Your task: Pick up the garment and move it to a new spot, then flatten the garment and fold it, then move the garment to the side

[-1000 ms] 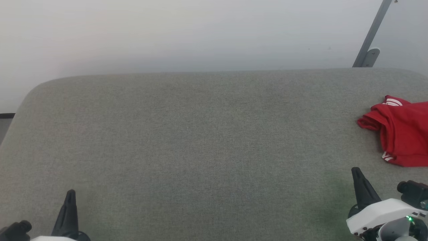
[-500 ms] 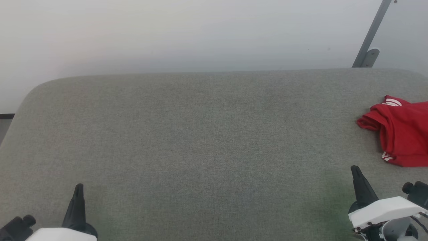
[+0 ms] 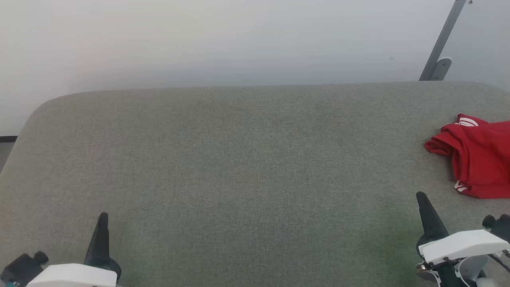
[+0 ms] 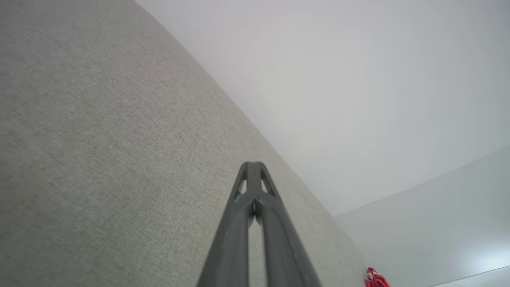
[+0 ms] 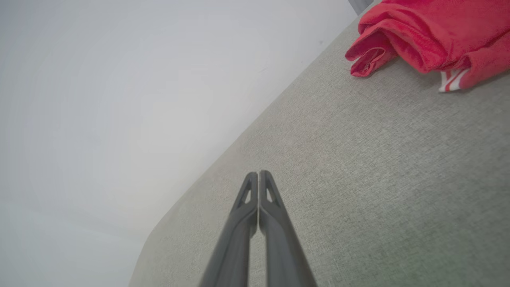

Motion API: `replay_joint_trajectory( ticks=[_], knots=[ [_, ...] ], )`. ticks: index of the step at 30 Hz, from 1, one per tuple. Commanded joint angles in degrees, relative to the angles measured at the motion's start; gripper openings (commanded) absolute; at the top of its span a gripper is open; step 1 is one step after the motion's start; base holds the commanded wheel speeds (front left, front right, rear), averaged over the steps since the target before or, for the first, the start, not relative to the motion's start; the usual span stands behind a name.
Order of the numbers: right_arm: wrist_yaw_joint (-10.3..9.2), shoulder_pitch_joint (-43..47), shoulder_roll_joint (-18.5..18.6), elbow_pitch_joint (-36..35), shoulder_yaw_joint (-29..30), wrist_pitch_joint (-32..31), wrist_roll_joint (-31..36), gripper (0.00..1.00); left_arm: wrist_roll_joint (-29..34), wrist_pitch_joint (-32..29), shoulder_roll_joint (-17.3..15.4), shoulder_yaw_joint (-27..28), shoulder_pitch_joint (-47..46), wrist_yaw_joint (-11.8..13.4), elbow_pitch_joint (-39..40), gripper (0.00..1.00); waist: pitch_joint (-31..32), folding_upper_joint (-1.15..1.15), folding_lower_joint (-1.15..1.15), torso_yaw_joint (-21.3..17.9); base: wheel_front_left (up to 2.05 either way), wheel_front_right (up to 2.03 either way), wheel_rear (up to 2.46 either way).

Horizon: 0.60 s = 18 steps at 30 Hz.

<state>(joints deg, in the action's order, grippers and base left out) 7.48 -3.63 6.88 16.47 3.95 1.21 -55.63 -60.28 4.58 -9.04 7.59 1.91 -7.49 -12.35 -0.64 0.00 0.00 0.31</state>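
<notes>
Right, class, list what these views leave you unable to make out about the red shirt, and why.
1. Head view: the right edge cuts off the garment, so its full outline is unknown.
2. Right wrist view: bunched folds hide most of its surface, and the top edge crops it.
3. Left wrist view: it is a tiny red speck at the bottom edge, too small for detail.
</notes>
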Motion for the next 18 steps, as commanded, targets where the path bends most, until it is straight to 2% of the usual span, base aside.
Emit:
replay_joint_trajectory(
  ticks=[1, 18],
  knots=[
    [0.01, -1.22, -0.10, -1.13, 0.36, -0.36, -1.95, 0.00, -1.57, -0.50, -0.33, 0.07, -1.86, 0.00, 0.48, 0.00, 0.01, 0.00, 0.00, -0.01, 0.00, 0.00, 0.00],
    [0.01, -1.76, -1.09, -1.47, 0.98, -2.36, -11.00, 0.00, -9.61, -3.32, 1.35, -0.23, -3.63, 0.00, -0.04, 0.00, 0.10, 0.00, 0.00, -0.07, 0.00, 0.00, 0.00]
  ],
)
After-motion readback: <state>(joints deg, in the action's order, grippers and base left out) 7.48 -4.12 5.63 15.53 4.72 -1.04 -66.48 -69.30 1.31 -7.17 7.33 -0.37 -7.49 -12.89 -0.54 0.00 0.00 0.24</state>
